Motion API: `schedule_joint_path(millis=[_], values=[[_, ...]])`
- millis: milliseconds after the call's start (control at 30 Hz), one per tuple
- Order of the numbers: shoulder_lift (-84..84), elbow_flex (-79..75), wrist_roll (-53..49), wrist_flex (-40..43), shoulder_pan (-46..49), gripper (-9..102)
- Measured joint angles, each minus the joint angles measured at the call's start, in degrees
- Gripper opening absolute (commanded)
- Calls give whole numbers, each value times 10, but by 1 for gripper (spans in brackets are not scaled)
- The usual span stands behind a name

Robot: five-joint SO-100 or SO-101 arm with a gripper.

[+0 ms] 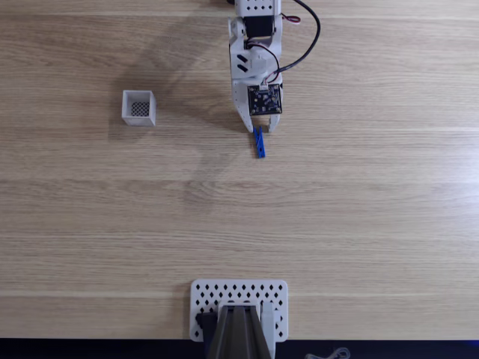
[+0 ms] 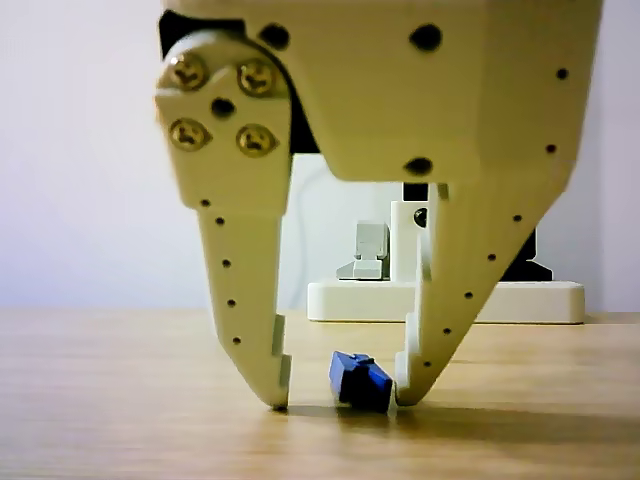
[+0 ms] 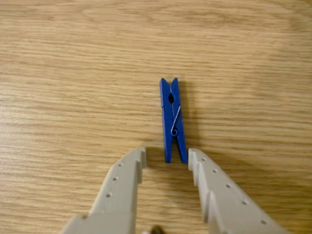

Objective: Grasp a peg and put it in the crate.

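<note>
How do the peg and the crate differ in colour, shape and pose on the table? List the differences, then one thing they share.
1. The peg is bright blue; the crate is white with a dark mesh bottom.
2. The peg is slim and long; the crate is square and open-topped.
3. The peg lies flat between the gripper fingers; the crate stands alone, left in the fixed view.
Both rest on the wooden table.

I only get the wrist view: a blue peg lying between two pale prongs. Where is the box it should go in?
Observer: In the fixed view the crate stands left of the peg, well apart from it.
Operator: Are the prongs down low?
Observer: In the other view the tips of the jaws are down at the table, either side of the peg's end.
Operator: Anything else around?
Observer: A white perforated plate lies at the fixed view's bottom edge.
</note>
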Motion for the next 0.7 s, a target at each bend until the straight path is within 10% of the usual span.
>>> schedule_joint_path(millis=[700], values=[[-1, 0, -2, -29, 0, -1]])
